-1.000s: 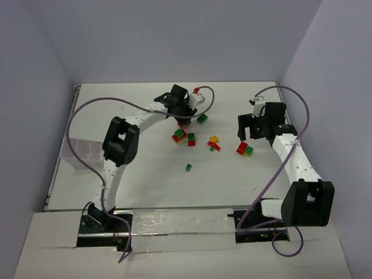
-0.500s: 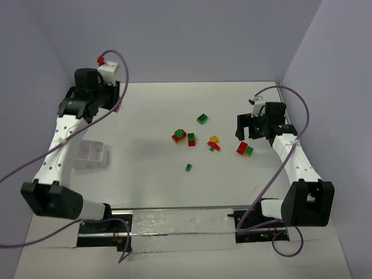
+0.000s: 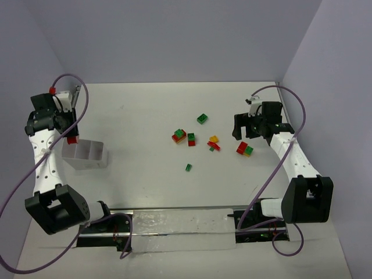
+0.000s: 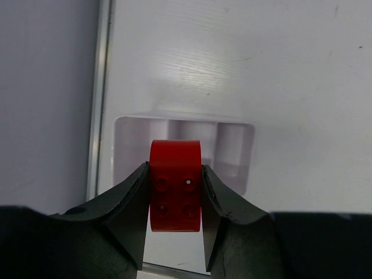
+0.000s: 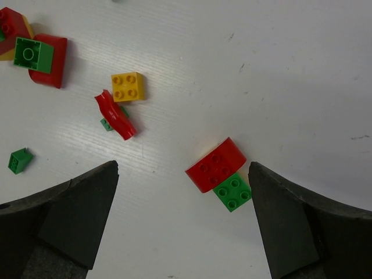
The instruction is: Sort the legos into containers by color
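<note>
My left gripper (image 3: 71, 138) is shut on a red lego (image 4: 175, 185) and holds it just above the white divided container (image 3: 87, 161) at the table's left edge. In the left wrist view the container (image 4: 133, 123) lies directly below the brick. My right gripper (image 3: 240, 129) stands wide open over a red lego (image 5: 216, 164) joined to a green one (image 5: 232, 192), not touching either. The other legos lie mid-table: a green one (image 3: 202, 118), a red-green-yellow stack (image 3: 179, 136), a yellow one (image 5: 128, 86), a red piece (image 5: 116, 115) and a tiny green one (image 3: 189, 167).
A metal rail (image 4: 96, 99) runs along the table's left edge beside the container. Grey walls close in the table at the left, back and right. Purple cables (image 3: 279, 168) trail from both arms.
My left arm has swung from the pile in the middle over to the far left, carrying the red lego to above the container. The right arm has hardly moved.
</note>
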Motion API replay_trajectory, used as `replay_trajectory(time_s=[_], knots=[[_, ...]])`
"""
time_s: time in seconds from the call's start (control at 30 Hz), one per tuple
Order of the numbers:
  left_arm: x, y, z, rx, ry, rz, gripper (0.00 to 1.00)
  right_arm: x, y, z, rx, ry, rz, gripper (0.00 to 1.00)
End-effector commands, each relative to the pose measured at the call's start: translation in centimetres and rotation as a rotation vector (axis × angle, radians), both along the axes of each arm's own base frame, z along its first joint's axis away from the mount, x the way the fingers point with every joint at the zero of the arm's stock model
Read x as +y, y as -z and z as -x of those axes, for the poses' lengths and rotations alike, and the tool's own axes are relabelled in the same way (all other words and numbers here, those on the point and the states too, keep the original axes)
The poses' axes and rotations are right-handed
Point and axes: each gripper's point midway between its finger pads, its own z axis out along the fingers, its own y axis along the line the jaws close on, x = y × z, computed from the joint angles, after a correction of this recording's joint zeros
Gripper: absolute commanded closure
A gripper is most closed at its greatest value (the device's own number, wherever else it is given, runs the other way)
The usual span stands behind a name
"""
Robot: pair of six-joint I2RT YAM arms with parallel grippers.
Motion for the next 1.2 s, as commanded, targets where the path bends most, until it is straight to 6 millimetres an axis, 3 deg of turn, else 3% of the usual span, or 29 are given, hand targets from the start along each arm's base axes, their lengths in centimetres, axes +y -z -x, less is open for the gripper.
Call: replay_trajectory(time_s=[0.0, 0.13, 0.43, 0.97, 1.07, 1.17], knots=[[1.1, 0.0, 0.7, 0.018, 0.036, -0.01, 1.0, 0.4, -0.6, -0.7, -0.036, -0.009, -0.014, 0.0], [2.6, 0.3, 1.4, 0.04, 0.013, -0.016, 1.0, 0.6, -0.7, -0.8, -0.036, -0.012, -0.022, 0.0], [3.9, 1.6, 2.8, 0.102, 0.016, -0.002, 0.98, 0.9, -0.7, -0.7, -0.031, -0.029, -0.032, 0.0], [4.2, 3.7, 2.5, 0.156, -0.006, 0.037, 0.9, 2.2, -0.3, -0.3, -0.012, -0.078, -0.051, 0.0], [4.4, 3.9, 2.4, 0.16, -0.015, 0.037, 0.85, 2.2, -0.2, -0.3, -0.01, -0.081, -0.05, 0.0], [4.7, 4.0, 2.1, 0.155, -0.023, 0.029, 0.67, 2.2, -0.1, -0.3, -0.006, -0.079, -0.05, 0.0]])
